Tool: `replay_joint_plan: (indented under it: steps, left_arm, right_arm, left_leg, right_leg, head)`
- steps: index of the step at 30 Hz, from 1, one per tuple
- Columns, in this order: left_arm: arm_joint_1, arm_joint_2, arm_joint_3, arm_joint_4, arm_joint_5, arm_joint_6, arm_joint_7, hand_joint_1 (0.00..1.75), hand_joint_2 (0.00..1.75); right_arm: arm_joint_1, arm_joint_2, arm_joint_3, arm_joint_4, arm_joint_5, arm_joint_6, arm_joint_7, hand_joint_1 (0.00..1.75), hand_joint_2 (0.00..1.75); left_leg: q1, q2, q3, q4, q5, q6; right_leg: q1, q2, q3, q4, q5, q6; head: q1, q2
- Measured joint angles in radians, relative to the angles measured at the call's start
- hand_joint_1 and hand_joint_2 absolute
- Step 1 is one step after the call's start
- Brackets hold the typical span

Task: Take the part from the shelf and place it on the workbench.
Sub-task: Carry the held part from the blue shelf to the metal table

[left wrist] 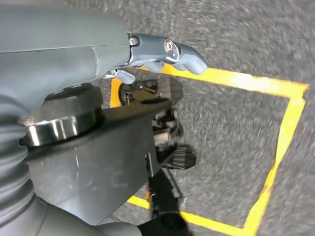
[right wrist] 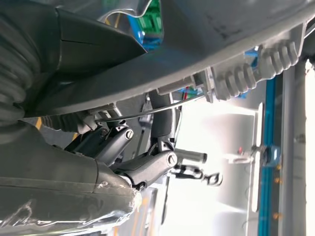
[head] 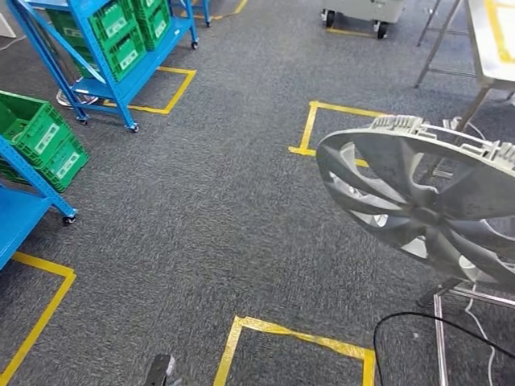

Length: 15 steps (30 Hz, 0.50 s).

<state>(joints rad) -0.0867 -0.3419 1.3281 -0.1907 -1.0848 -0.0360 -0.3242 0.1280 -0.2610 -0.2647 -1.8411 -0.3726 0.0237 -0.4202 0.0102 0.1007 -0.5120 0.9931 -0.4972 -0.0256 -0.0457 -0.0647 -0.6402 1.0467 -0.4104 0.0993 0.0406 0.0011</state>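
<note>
Grey speckled carpet (head: 200,217) covers the room, marked with squares of yellow tape (head: 291,334). At nine o'clock stands a blue metal shelf (head: 24,201) with green slatted crates (head: 43,137); a second wheeled blue shelf (head: 121,72) sits at eleven o'clock. Hanging over the carpet, the left hand (left wrist: 159,59) holds nothing, smooth grey fingers apart. At three o'clock the part (head: 425,205), a round silver plastic wheel cover with curved spokes and ribbed rim clips, is carried tilted; the right hand (right wrist: 148,157) is clamped on its edge. Beyond it at one o'clock is a pale workbench (head: 488,48) on metal legs
</note>
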Motion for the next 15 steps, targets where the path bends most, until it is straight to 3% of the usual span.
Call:
replay_joint_plan:
  steps: [2, 4, 5, 7, 8, 9, 10, 12, 13, 15]
  left_arm:
    - [-0.001, 0.0, 0.001, 0.0, 0.0, 0.008, 0.009, 0.0, 1.75]
    - [-0.001, 0.0, 0.002, 0.0, 0.001, 0.018, 0.016, 0.0, 1.75]
    - [-0.001, 0.0, 0.002, 0.0, 0.001, 0.022, 0.018, 0.0, 1.75]
    - [-0.001, 0.0, 0.003, 0.0, 0.001, 0.025, 0.023, 0.0, 1.75]
    - [0.0, 0.0, 0.004, 0.0, 0.001, 0.025, 0.026, 0.0, 1.75]
    - [0.001, 0.0, 0.005, 0.0, 0.001, 0.024, 0.028, 0.0, 1.75]
    - [0.001, 0.0, 0.005, 0.0, 0.0, 0.023, 0.03, 0.0, 1.75]
    - [0.001, 0.0, 0.006, 0.0, 0.0, 0.021, 0.031, 0.0, 1.75]
    - [0.001, 0.0, 0.006, 0.0, 0.0, 0.021, 0.031, 0.0, 1.75]
    - [0.0, 0.0, 0.006, 0.0, 0.0, 0.021, 0.031, 0.0, 1.75]
  right_arm:
    - [0.001, 0.0, -0.004, -0.001, 0.001, 0.0, 0.001, 1.75, 1.75]
    - [0.001, 0.0, -0.008, -0.001, 0.004, -0.001, 0.0, 1.75, 1.75]
    - [0.0, 0.0, -0.009, -0.001, 0.004, -0.001, -0.001, 1.75, 1.75]
    - [0.001, 0.001, -0.011, -0.001, -0.003, -0.003, -0.003, 1.75, 1.75]
    - [0.004, 0.001, -0.012, -0.001, -0.008, -0.003, -0.004, 1.75, 1.75]
    - [0.008, 0.002, -0.014, -0.001, -0.013, -0.003, -0.005, 1.75, 1.75]
    - [0.011, 0.002, -0.017, -0.001, -0.016, -0.003, -0.005, 1.75, 1.75]
    - [0.015, 0.002, -0.021, -0.001, -0.019, -0.002, -0.006, 1.75, 1.75]
    - [0.014, 0.002, -0.023, -0.001, -0.019, -0.001, -0.006, 1.75, 1.75]
    - [0.014, 0.002, -0.026, -0.002, -0.021, -0.001, -0.008, 1.75, 1.75]
  left_leg:
    - [0.0, 0.017, 0.005, -0.004, -0.002, -0.007]
    - [0.005, -0.007, -0.001, 0.016, -0.024, -0.011]
    - [0.006, -0.032, -0.019, 0.055, -0.05, -0.011]
    - [0.002, -0.079, -0.087, 0.187, -0.115, -0.005]
    - [-0.002, -0.087, -0.124, 0.251, -0.135, -0.001]
    - [-0.005, -0.091, -0.15, 0.288, -0.136, 0.005]
    - [-0.008, -0.094, -0.158, 0.29, -0.117, 0.012]
    - [-0.014, -0.121, -0.127, 0.196, -0.038, 0.03]
    - [-0.016, -0.155, -0.103, 0.133, -0.003, 0.04]
    - [-0.014, -0.209, -0.069, 0.046, 0.026, 0.042]
  right_leg:
    - [0.004, 0.028, -0.007, 0.004, -0.002, -0.026]
    - [0.007, 0.053, -0.012, 0.004, -0.002, -0.042]
    - [0.007, 0.064, -0.012, 0.003, -0.001, -0.048]
    - [0.01, 0.087, -0.013, 0.003, -0.001, -0.056]
    - [0.012, 0.1, -0.014, 0.002, -0.001, -0.059]
    - [0.015, 0.114, -0.014, 0.002, -0.001, -0.06]
    - [0.017, 0.13, -0.014, 0.002, -0.001, -0.062]
    - [0.02, 0.162, -0.014, 0.002, 0.001, -0.062]
    - [0.021, 0.177, -0.016, 0.004, 0.002, -0.06]
    - [0.018, 0.205, -0.024, 0.005, 0.006, -0.053]
  head:
    - [-0.003, 0.0]
    - [-0.005, 0.0]
    - [-0.007, 0.0]
    - [-0.011, 0.0]
    - [-0.013, 0.0]
    - [-0.013, 0.0]
    - [-0.013, 0.0]
    - [-0.013, 0.0]
    - [-0.013, 0.0]
    - [-0.013, 0.0]
